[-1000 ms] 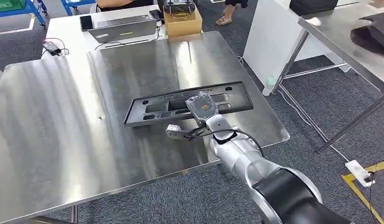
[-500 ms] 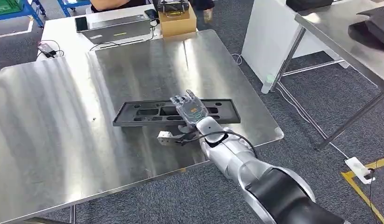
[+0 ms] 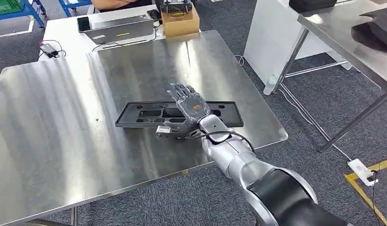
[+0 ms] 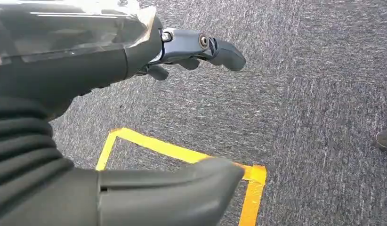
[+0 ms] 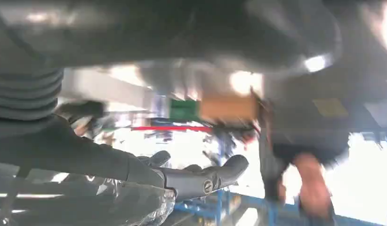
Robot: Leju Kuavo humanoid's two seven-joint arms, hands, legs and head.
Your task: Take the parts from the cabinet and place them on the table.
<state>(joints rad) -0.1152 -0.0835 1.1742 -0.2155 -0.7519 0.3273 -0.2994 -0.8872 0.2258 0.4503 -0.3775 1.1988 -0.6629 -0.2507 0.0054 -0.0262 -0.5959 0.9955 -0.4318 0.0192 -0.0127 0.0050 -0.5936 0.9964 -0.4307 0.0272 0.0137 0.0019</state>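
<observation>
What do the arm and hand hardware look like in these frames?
Right arm: silver segments, a black sleeve near the shoulder, a thin black cable looped at the wrist. Right hand: dark grey fingers, small orange marking on its back. Left hand: grey ribbed cover, thick grey thumb, darker fingers.

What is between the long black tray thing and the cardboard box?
In the head view, just bare shiny steel table lies between the long black plastic part and the brown cardboard box.

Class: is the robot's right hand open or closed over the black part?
Open: the right hand has fingers spread above the flat black part.
</observation>
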